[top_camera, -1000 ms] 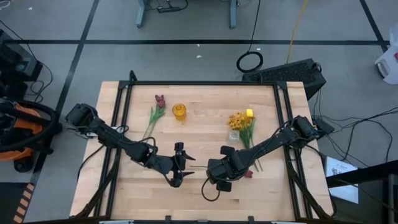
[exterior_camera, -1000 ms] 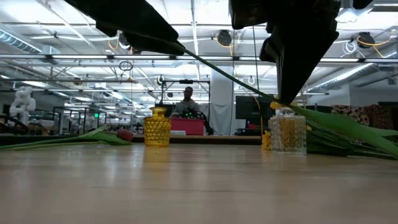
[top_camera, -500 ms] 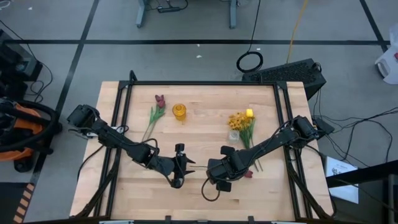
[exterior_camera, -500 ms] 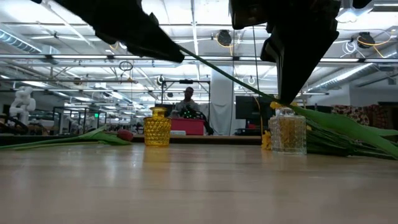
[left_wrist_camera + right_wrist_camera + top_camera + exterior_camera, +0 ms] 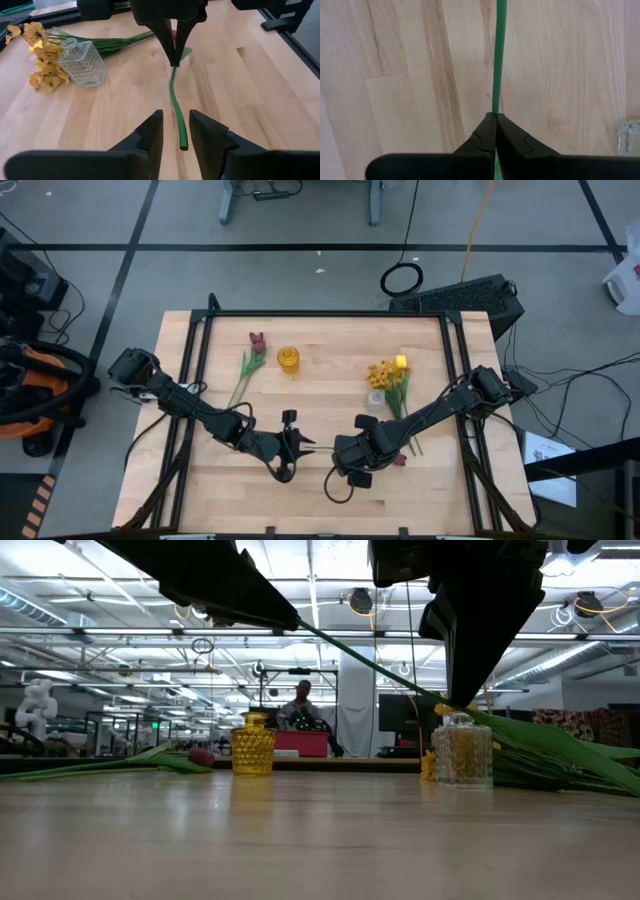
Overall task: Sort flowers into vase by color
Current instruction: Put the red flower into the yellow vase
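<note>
My right gripper [image 5: 340, 448] is shut on the green stem [image 5: 176, 107] of a dark-red tulip, whose head [image 5: 400, 460] shows beside the right arm. The stem's free end [image 5: 182, 146] reaches between the fingers of my left gripper [image 5: 175, 117], which stand apart on either side of it without touching. Another red tulip [image 5: 256, 340] lies on the table by the yellow vase [image 5: 288, 360]. Yellow flowers [image 5: 385, 375] lie around the clear glass vase [image 5: 376, 396]. My right gripper pinches the tulip's stem [image 5: 496, 107] between its two fingertips, partway along its length. The fingers [image 5: 167, 45] come from above, pointing steeply down, across the stem. In the low view the stem [image 5: 370, 662] is clear of the table and slants up toward my left gripper.
Black rails [image 5: 195, 380] frame the table's left, right and far sides. Bare wood [image 5: 320, 500] lies along the near edge. Beyond the table the low view shows a workshop with a person [image 5: 300, 700] far off.
My left gripper's fingers have drawn closer together about the stem's free end. Both arms have stayed in place, and the stem hangs as before.
</note>
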`<state>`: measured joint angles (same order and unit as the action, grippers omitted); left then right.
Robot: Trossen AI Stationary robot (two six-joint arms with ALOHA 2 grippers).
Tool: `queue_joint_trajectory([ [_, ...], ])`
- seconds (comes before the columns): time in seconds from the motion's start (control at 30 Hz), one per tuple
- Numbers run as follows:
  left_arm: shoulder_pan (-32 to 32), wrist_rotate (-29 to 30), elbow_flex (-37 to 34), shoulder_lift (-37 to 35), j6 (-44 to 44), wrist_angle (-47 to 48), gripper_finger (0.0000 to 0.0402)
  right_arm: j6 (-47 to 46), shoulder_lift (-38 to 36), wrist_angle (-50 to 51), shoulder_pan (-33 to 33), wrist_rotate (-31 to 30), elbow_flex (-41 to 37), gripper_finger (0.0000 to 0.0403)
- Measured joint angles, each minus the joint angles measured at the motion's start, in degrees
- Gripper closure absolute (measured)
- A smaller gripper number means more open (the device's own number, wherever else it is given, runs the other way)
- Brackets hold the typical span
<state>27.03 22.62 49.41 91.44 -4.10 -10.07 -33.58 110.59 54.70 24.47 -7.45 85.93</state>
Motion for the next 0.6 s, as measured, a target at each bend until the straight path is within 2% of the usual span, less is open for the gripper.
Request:
queue_joint_trajectory([
  [0.43,0.00,-1.18,0.00,0.00,0.11,0.24,0.0386,0.00,0.00,0.02,0.00,0.13,0.00,0.0403],
  [0.6,0.00,-1.25,0.00,0.00,0.04,0.64,0.0394,-0.20,0.00,-0.42,0.02,0.23,0.00,0.0399],
])
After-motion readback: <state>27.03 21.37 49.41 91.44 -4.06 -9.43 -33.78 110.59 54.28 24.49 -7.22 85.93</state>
